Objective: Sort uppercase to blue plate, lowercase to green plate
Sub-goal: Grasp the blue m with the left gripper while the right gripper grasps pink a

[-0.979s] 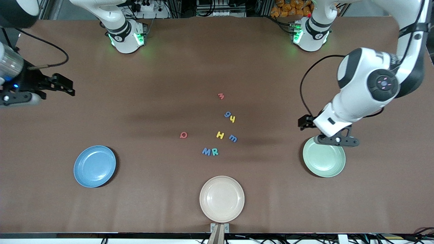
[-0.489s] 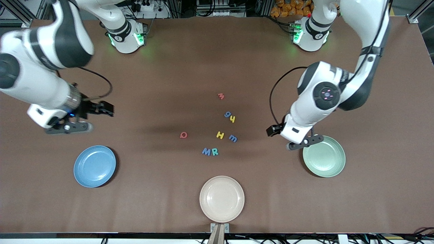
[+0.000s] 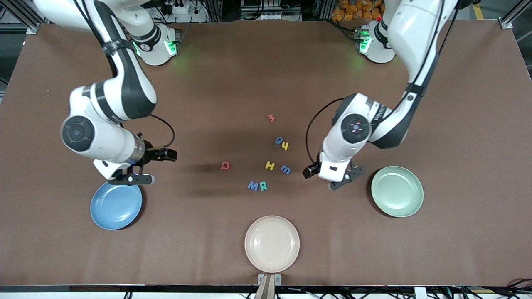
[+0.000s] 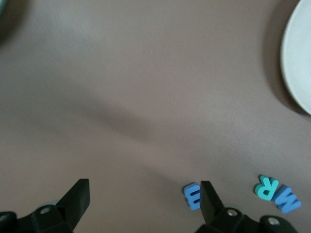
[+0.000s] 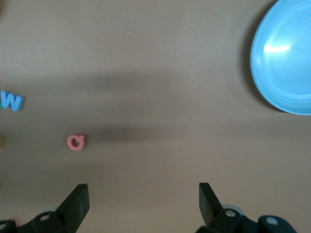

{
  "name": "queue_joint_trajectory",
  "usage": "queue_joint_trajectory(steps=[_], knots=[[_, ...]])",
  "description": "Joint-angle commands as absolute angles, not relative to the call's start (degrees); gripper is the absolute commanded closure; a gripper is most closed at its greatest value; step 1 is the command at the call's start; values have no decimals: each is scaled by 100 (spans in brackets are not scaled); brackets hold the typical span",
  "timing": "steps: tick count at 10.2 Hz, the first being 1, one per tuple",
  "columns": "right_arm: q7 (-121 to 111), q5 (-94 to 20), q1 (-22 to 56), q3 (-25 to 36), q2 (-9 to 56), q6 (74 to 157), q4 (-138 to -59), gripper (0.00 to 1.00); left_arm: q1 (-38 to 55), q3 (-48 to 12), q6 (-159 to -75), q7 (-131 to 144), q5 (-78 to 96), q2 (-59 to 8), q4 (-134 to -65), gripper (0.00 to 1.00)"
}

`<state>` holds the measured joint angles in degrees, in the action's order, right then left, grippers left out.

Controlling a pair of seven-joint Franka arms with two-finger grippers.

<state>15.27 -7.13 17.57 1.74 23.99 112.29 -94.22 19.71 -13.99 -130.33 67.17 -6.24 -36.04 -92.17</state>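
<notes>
The right arm reaches down from its base and bends at the elbow, its wrist turned downward; the right gripper [image 5: 141,206] hangs released and empty over the table just above the rim of the blue plate [image 3: 116,204], on the edge toward the letters. The left arm folds in the same way, and the left gripper [image 4: 143,204], also spread wide and holding nothing, hangs over bare table between the green plate [image 3: 397,191] and the letters.

All eight letters lie flat on the table [image 3: 208,83], well apart from both plates. Taking the yellow H [image 3: 270,166] as landmark: the blue small m [image 3: 285,169] is just beside it toward the green plate, the red Q [image 3: 225,165] sits apart toward the blue plate, and the blue M [image 3: 252,185] and teal R [image 3: 263,186] touch side by side nearer the camera. Farther from the camera lie the blue g [image 3: 279,140] and yellow y [image 3: 285,145], paired, then the red m [image 3: 271,118]. The cream plate [image 3: 272,243] is nearest the camera.
</notes>
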Motion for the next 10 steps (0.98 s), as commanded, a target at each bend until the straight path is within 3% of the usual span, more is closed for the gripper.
queue_joint_trajectory(steps=[1,5,10], knots=[[2265,-765,2231,220,2916,11941,-9325,0,2241,-1318,-13052,7198,-782,-3990,-8842,0],[3475,-756,2775,228,3777,13172,-9325,0,2566,-1231,-13052,7251,-738,-4428,-8491,0],[4603,-782,2891,229,4008,13333,-9483,0,2865,-1037,-13052,7804,-668,-4913,-7981,6]])
